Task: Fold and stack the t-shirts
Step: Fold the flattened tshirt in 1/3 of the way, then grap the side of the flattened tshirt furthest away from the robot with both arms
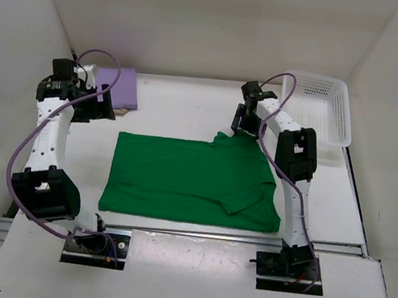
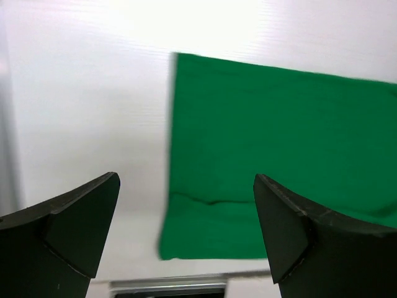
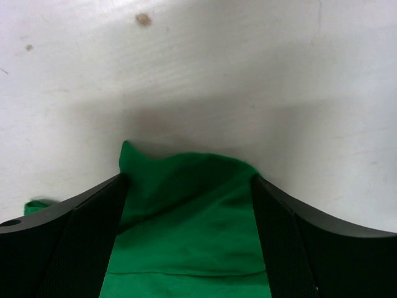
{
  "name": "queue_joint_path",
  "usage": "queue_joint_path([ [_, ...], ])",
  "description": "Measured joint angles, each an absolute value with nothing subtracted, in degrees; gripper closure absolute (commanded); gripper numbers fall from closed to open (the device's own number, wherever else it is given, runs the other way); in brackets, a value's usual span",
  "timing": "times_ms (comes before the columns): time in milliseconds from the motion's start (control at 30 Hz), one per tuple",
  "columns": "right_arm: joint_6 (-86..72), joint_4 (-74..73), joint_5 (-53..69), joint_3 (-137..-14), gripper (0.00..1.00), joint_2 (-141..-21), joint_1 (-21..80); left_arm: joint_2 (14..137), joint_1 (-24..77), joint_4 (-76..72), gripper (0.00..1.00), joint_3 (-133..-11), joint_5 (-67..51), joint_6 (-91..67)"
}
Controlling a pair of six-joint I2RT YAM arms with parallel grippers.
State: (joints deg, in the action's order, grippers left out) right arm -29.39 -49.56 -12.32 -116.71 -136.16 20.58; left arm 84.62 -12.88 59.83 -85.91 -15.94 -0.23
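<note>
At the upper left of the top view, the left gripper (image 2: 186, 186) stood wide and empty beside the purple t-shirt (image 1: 119, 85). The green t-shirt (image 1: 188, 180) lay spread at centre. The right gripper (image 3: 189, 183), jaws wide, straddled its upper right corner without pinching it. A white basket (image 1: 339, 101) sat upper right.

I'm looking down past the right fingers (image 3: 68, 248), which are standing wide apart at the bottom corners. The green t-shirt (image 3: 186, 236) is lying bunched between them, its edge peaking at the upper left. The white bench (image 3: 260, 74) is showing beyond, carrying a brown speck (image 3: 143, 19) near the top.
</note>
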Motion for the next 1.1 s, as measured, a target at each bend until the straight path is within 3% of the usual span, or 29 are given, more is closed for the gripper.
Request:
queue_joint_path([
  [300,-29.6,-49.5,-18.1,-107.4,0.14,-127.8,23.3,75.6,-10.6,56.9,0.0,-91.5,16.4,0.0],
  [400,-29.8,-49.4,-17.8,-106.9,0.14,-126.9,24.1,70.0,-10.7,55.1,0.0,-90.6,16.5,0.0],
  [433,-29.8,-49.3,-17.5,-106.9,0.14,-126.9,24.1,66.8,-10.7,54.3,0.05,-88.1,14.3,0.0],
  [600,-29.4,-49.8,-15.9,-109.8,0.14,-127.5,23.6,53.9,-7.3,48.9,0.06,-67.7,7.4,0.0],
  [867,-25.8,-48.7,-15.7,-119.2,0.14,-130.7,23.4,79.5,1.3,43.4,0.03,-60.8,3.3,0.0],
  [1100,-25.1,-48.9,-12.1,-120.0,0.14,-137.0,23.2,96.2,-0.6,41.2,0.04,-67.7,1.2,0.0],
])
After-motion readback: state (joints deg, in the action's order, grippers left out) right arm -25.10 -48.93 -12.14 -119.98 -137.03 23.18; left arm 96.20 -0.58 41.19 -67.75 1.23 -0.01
